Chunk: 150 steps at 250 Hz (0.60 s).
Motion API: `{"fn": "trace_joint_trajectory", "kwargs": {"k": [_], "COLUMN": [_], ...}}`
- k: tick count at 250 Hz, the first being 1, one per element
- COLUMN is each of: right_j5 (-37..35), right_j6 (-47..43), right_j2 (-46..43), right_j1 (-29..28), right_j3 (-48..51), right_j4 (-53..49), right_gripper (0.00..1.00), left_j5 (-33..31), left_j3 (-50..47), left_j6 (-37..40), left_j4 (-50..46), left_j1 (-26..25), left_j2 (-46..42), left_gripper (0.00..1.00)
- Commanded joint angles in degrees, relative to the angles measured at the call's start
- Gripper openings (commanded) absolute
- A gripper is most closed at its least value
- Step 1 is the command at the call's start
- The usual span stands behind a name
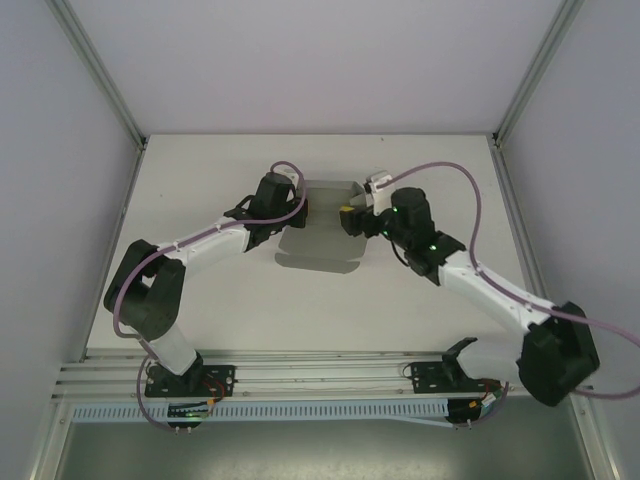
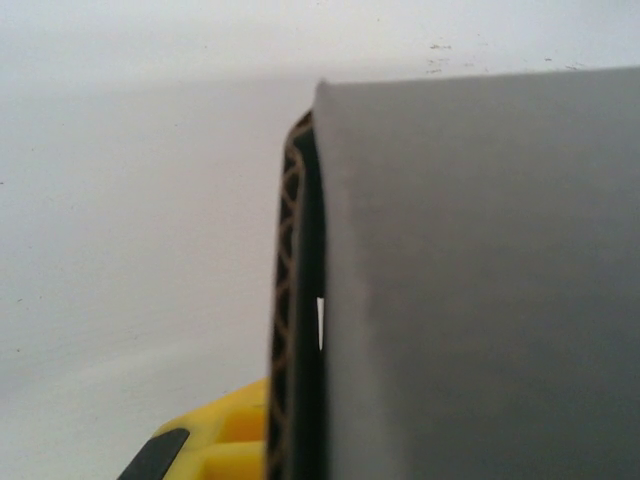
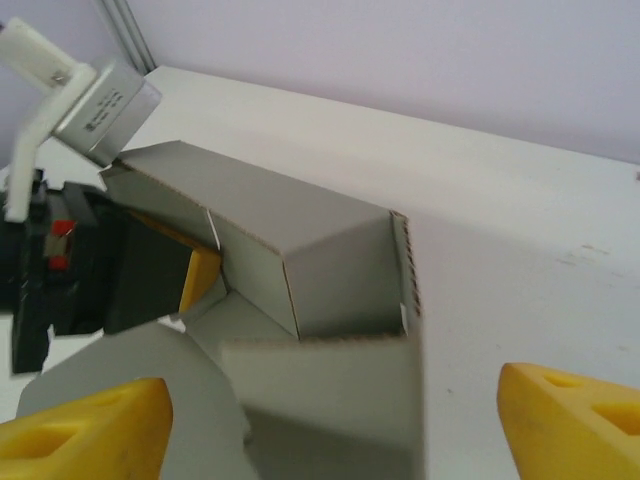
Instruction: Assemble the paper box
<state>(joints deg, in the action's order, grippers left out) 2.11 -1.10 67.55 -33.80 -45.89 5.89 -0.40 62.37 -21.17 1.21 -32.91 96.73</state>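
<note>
The white matte table [image 1: 250,310] carries the grey paper box [image 1: 318,248], which sits around its middle, a little toward the far edge. The box is partly folded: a rounded flap lies flat on the surface on the near side, and other panels stand up behind it

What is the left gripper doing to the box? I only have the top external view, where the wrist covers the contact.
Observer: The left gripper is shut on a raised wall of the paper box; the cardboard lies flat against its yellow finger.
Operator: And the right one?
Observer: The right gripper is open, its yellow fingertips wide apart, with a side panel of the box standing between them.
Operator: Is the box fully folded?
Observer: No. The far walls stand up, and one standing panel shows a toothed edge.
</note>
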Motion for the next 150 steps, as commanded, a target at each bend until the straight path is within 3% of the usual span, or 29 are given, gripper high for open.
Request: {"fn": "trace_joint_trajectory", "kwargs": {"k": [1, 20, 60, 101, 150], "right_j5": [1.57, 2.49, 16.93, 29.08, 33.34], "right_j6": [0.87, 5.47, 6.04, 0.84, -0.46], "right_j2": [-8.26, -12.35, -13.11, -4.37, 6.44], "right_j1": [1.28, 6.41, 15.89, 16.99, 16.86], "right_j3": [2.36, 3.67, 5.72, 2.59, -3.60], "right_j4": [-2.37, -3.77, -4.96, -5.58, -5.20], "right_gripper": [0.87, 0.83, 0.79, 0.72, 0.66], "left_j5": [-0.13, -0.08, 1.07, 1.39, 1.56], "left_j3": [0.30, 0.30, 0.69, 0.75, 0.65], "left_j6": [0.60, 0.70, 1.26, 1.70, 1.75], "left_j4": [-0.52, -0.34, 0.28, 0.19, 0.01], "left_j1": [0.30, 0.30, 0.30, 0.31, 0.30], "left_j2": [-1.26, -1.19, -0.84, -0.65, -0.83], "left_gripper": [0.00, 0.00, 0.00, 0.00, 0.00]}}
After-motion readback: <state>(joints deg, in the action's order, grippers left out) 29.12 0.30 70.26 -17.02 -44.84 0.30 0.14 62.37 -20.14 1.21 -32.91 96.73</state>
